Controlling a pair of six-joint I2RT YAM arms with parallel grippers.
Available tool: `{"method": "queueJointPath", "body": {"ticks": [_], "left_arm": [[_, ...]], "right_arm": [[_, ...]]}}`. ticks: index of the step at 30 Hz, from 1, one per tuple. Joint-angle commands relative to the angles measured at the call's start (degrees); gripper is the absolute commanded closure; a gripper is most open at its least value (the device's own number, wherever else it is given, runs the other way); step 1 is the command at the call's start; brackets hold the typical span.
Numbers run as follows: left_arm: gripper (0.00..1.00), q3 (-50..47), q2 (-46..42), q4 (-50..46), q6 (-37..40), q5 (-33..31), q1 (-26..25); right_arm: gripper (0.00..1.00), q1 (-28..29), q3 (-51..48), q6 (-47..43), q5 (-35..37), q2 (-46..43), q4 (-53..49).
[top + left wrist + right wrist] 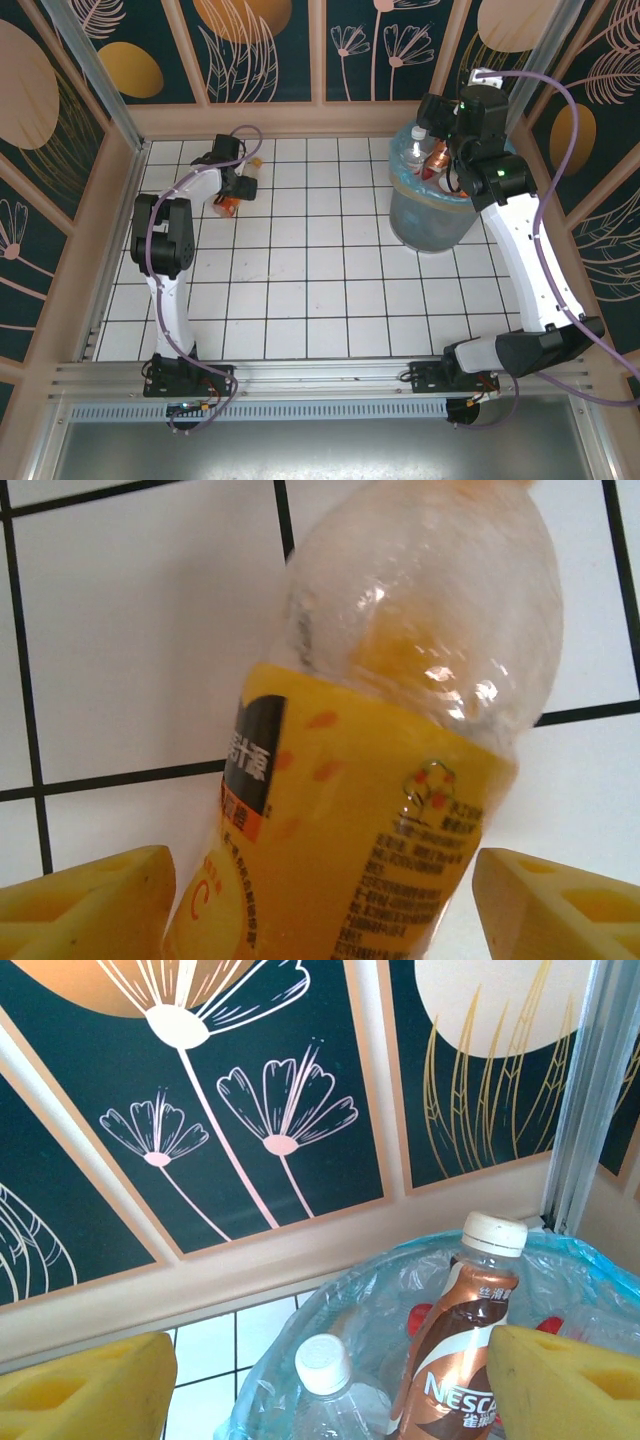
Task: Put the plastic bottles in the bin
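Note:
An orange-labelled plastic bottle [350,810] lies on the white tiles, its clear upper part pointing away from me. My left gripper [325,910] is open and straddles its labelled body, with a gap showing at the right finger [560,910]. From above, that bottle [229,207] lies at the far left under the left gripper [240,188]. My right gripper [442,152] hangs open over the bin [425,225]. In the bag-lined bin [300,1320] stand a brown Nescafe bottle [455,1350] and a clear white-capped bottle [322,1370]. The right gripper [330,1390] has its fingers wide apart.
The tiled floor [320,270] is ringed by a low beige wall with dark floral panels [270,50]. The bin stands in the far right corner, near a metal post [590,1090]. Red caps [420,1318] show deeper in the bin.

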Motion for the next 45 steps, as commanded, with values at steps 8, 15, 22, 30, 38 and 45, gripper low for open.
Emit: {"method": "queueJointPath", "body": {"ticks": [8, 15, 22, 30, 38, 45], "left_arm": [[0.41, -1.4, -2.7, -2.6, 2.1, 3.7, 0.3], [0.49, -6.9, -16.5, 1.7, 1.3, 8.3, 0.2], [0.54, -22.4, -41.9, 15.6, -2.2, 22.2, -2.8], [0.52, -31.2, -61.5, 28.0, -7.2, 39.7, -7.4], [0.53, -29.9, -64.8, 25.8, -6.8, 48.9, -7.5], [0.55, -29.9, -64.4, 27.1, -7.6, 53.5, -7.6]], "right_arm": [[0.21, 0.8, -0.1, -0.5, -1.3, -1.5, 2.1], [0.23, 1.8, 0.0, -0.3, -7.1, -2.0, 4.2], [0.28, 4.3, -4.1, 0.5, -27.2, -3.7, 15.1], [0.27, 12.4, -11.2, 0.2, -46.7, -1.5, 34.2], [0.17, 19.4, -13.5, 0.8, -56.9, 1.8, 45.3], [0.14, 22.8, -12.0, -2.0, -57.1, 5.9, 45.3]]}}
